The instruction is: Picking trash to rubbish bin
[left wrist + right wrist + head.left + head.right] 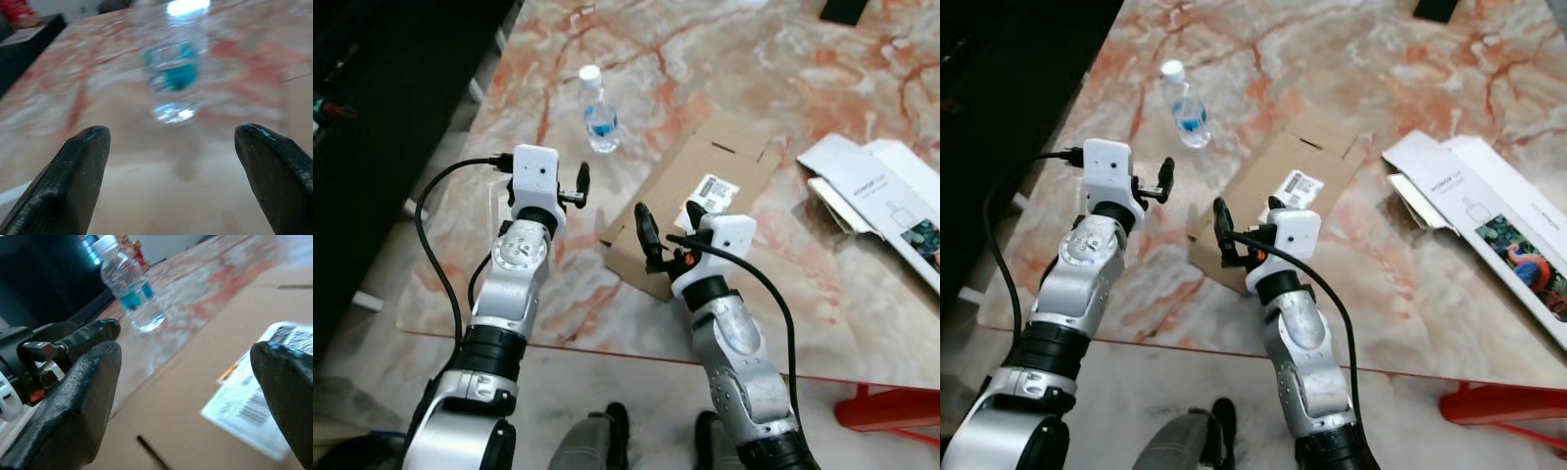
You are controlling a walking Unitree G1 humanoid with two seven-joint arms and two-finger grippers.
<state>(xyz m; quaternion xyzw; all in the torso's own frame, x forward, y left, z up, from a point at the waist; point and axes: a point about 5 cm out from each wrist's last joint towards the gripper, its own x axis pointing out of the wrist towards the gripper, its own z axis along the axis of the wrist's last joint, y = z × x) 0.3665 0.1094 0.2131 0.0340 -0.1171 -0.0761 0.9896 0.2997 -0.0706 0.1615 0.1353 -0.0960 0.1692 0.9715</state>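
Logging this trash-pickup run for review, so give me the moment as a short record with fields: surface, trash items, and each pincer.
surface: pink-veined marble table
trash 1: upright clear plastic water bottle with blue label
trash 2: flattened brown cardboard box with white shipping label
trash 3: opened white printed carton
left pincer: open, aimed at bottle, apart from it
right pincer: open, over cardboard
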